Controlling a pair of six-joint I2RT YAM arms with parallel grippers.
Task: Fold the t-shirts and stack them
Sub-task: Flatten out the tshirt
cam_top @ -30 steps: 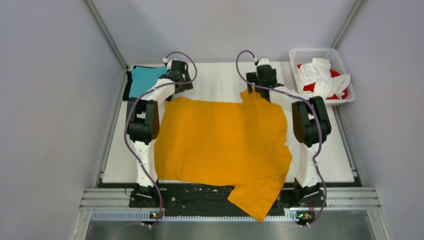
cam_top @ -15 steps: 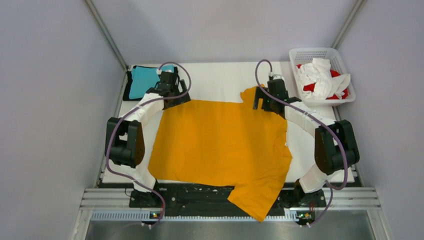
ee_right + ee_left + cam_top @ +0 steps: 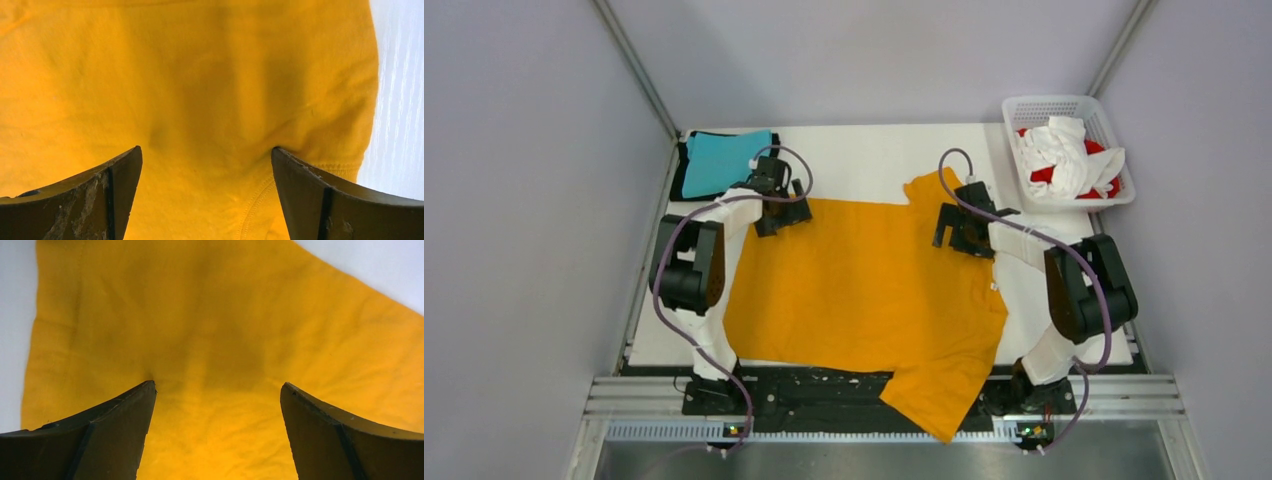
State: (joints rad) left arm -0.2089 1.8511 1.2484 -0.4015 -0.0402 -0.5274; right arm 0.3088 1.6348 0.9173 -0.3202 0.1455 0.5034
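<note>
At the bottom centre of the top view, one sleeve of the orange-yellow t-shirt [image 3: 864, 300] is hanging over the table's [image 3: 864, 160] near edge, just as it was a second ago. The rest of the shirt is lying spread across the middle of the frame. Both arms are drawing back from the upper part of the frame, their elbows folding outward. The left gripper [image 3: 782, 214] is now hovering over the shirt's upper-left corner and the right gripper [image 3: 954, 228] over its upper-right part. The sleeve that was bunched at the right gripper a second ago is now lying loose above it. In both wrist views the jaws are standing wide apart with only orange cloth below, grasping nothing. In the upper left, the teal t-shirt [image 3: 719, 160] is resting folded on the black t-shirt [image 3: 681, 172]. In the upper right, the white t-shirts [image 3: 1059, 150] and red t-shirt [image 3: 1109, 186] are sitting crumpled in the basket [image 3: 1024, 106], unchanged.
</note>
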